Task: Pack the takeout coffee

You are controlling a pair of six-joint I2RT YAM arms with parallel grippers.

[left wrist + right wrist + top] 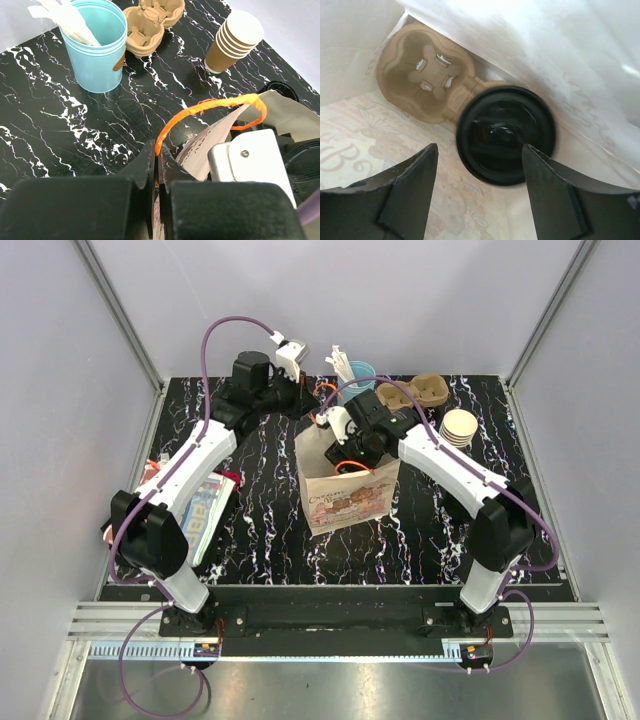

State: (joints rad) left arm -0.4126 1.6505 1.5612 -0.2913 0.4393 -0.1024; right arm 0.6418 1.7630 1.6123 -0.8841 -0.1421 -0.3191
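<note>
Below the parted right hand (479,152) sits the takeout coffee (506,134).

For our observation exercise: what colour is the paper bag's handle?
The handle is orange, clearest in the left wrist view.

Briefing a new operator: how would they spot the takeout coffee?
Find the printed bag mid-table. Inside, a pulp carrier lies on the bottom; the coffee sits at its end. Unlike the stacked cups, it wears a black lid.
</note>
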